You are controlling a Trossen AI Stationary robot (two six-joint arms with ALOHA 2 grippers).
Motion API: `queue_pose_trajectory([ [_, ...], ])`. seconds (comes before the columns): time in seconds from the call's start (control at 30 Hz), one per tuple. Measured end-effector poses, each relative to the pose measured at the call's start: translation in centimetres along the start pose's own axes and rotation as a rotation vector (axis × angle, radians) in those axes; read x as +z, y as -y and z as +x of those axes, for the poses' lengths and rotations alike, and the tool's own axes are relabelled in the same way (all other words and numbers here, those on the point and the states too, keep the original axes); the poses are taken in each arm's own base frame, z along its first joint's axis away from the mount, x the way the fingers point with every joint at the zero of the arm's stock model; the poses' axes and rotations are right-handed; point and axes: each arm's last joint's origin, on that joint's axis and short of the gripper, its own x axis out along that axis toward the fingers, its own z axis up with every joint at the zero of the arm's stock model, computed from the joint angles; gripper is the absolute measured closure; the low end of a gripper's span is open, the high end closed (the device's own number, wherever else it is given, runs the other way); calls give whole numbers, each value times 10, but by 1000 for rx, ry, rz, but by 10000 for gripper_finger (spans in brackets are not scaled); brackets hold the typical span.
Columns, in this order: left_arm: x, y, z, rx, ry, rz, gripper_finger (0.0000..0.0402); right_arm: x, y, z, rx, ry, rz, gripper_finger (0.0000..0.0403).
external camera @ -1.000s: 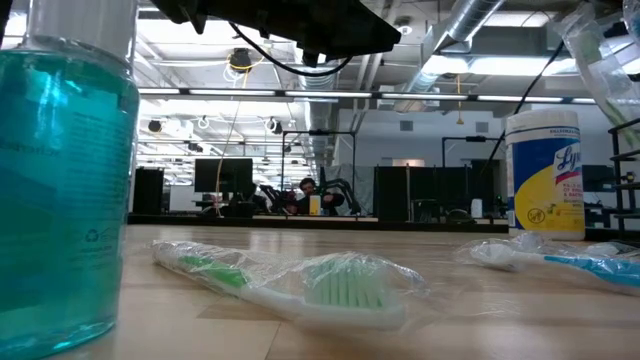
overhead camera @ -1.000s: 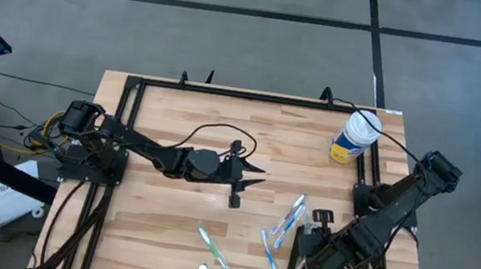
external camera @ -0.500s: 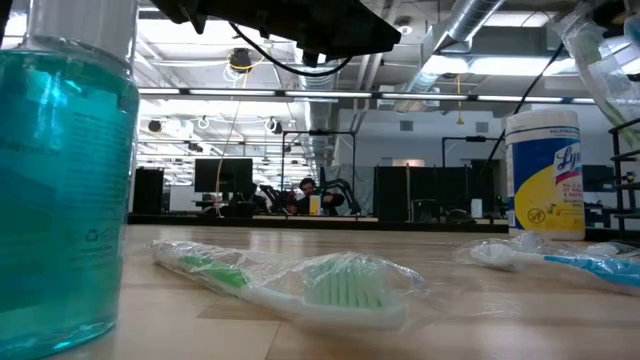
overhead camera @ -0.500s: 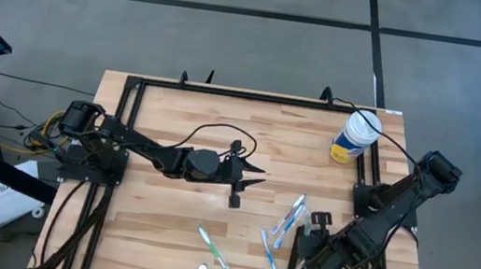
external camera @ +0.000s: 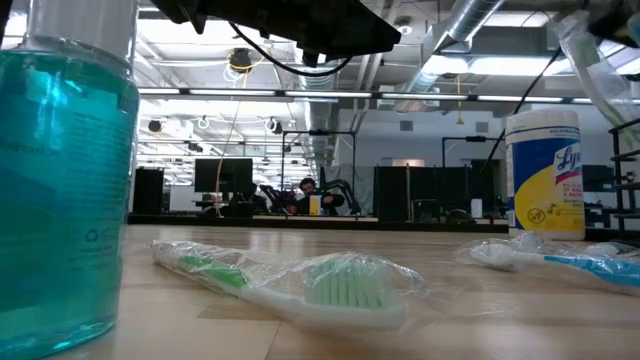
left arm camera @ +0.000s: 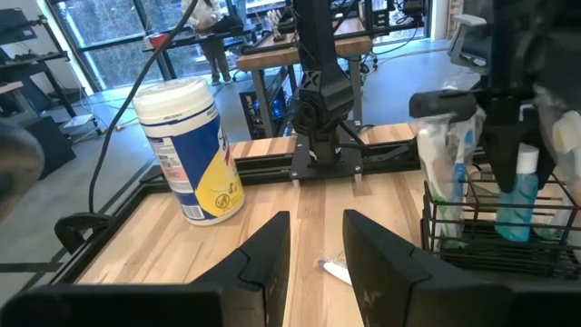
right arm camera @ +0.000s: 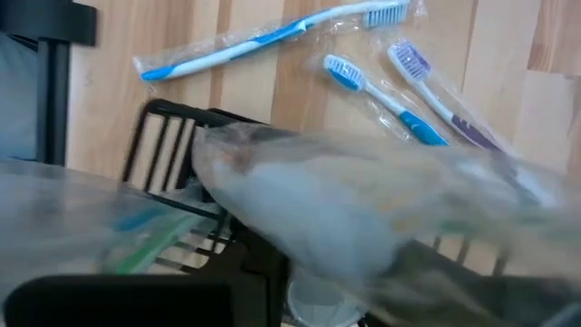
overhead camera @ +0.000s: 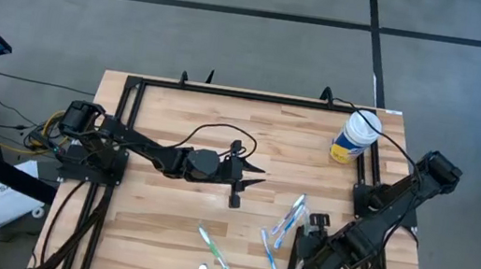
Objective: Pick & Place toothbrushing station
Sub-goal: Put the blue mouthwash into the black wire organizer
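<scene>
Step in hand looks like loading the toothbrushing station (left arm camera: 454,238), a black wire caddy on the counter (overhead camera: 176,125), well apart from the wipes canister (overhead camera: 353,137), toward the counter's front edge on the same side. The right tool (left arm camera: 510,168) hangs right over the station, far from the canister, and grips a small teal bottle whose lower end sits inside the wire walls. To do it well: keep the bottle upright, lower straight between the wires, and release only once it clears the wrapped toothbrushes beside it, because loose film can snag or drag the light caddy. The left tool (left arm camera: 316,245) waits mid-counter, well away from the canister, with a narrow gap and nothing in it. Versus the earlier frame: almost no change. The right arm has shifted only slightly, the film has moved a little in the low view, and the left arm is unmoved.
</scene>
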Motion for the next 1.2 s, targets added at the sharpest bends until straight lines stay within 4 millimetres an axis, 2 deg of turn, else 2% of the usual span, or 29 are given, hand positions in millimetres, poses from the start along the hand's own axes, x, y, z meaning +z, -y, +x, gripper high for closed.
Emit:
queue_pose_trajectory([
  [1.2, 0, 0, 0, 0, 0, -6, 303, 2, 1, 3, 6, 18, -10, 290],
])
